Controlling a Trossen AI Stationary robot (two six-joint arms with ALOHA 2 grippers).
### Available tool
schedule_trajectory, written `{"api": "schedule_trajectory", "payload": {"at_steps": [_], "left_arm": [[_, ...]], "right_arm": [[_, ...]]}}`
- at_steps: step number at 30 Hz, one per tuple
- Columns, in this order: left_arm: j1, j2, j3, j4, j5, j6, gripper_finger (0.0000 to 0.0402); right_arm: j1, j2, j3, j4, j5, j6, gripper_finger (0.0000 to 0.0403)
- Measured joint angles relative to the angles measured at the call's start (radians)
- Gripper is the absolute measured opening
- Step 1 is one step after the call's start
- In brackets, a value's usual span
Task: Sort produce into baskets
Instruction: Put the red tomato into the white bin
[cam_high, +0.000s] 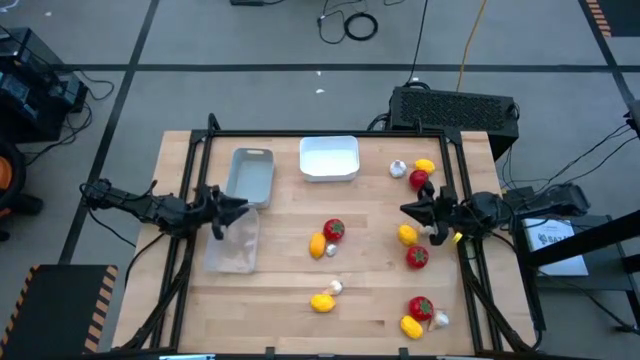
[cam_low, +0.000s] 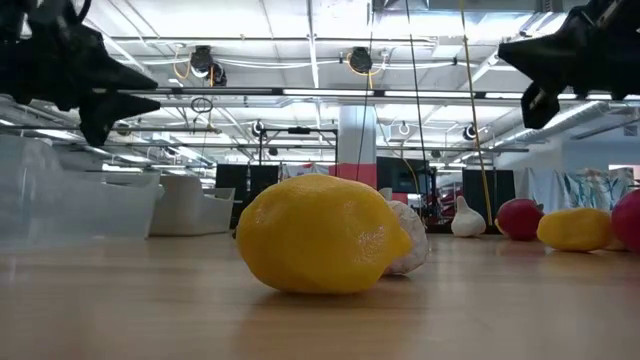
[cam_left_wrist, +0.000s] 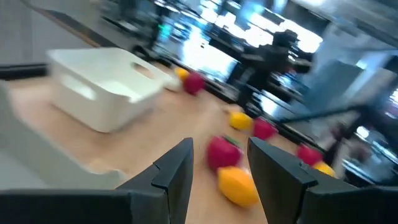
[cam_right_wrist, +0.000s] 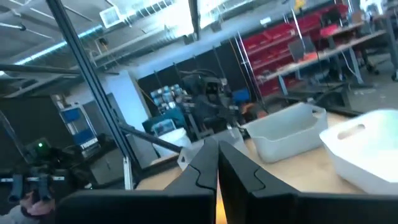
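Produce lies scattered over the wooden table: red fruits (cam_high: 333, 230) (cam_high: 417, 257), yellow lemons (cam_high: 322, 302) (cam_high: 406, 235) and garlic bulbs (cam_high: 398, 168) (cam_high: 336, 287). Three baskets rest flat on it: a grey one (cam_high: 250, 175), a white one (cam_high: 329, 157) and a clear one (cam_high: 233, 245). My left gripper (cam_high: 238, 206) hovers level over the clear basket's far end, its fingers (cam_left_wrist: 177, 165) a little apart with nothing between them. My right gripper (cam_high: 408, 210) hangs shut above the table at the right, by a lemon, holding nothing.
A black box with a grille (cam_high: 455, 108) stands beyond the table's far right edge. In the low view a lemon (cam_low: 320, 235) with a garlic bulb (cam_low: 408, 240) behind it sits close to the near edge. Bare wood lies between the clear basket and the middle fruits.
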Motion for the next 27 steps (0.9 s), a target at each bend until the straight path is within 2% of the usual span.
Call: {"api": "schedule_trajectory", "payload": {"at_steps": [3,6,13,20,27], "left_arm": [[0.000,0.001,-0.004,0.034,-0.080,-0.071,0.0160],[0.000,0.015,-0.051,0.222,-0.119,-0.058,0.0160],[0.000,0.119,-0.051,0.492,0.055,0.059,0.0160],[0.000,0.334,-0.039,0.625,0.097,0.064,0.0160],[-0.011,0.615,0.094,0.648,0.187,0.066,0.0160]], "right_arm": [[0.000,0.061,0.000,0.056,-0.024,0.012,0.0004],[0.000,0.138,0.001,0.118,-0.063,0.005,0.0004],[0.000,0.361,0.149,0.168,-0.077,-0.070,0.0004],[0.022,0.680,0.392,0.156,-0.092,-0.241,0.0004],[0.049,0.925,0.644,-0.077,-0.092,-0.281,0.0004]]}}
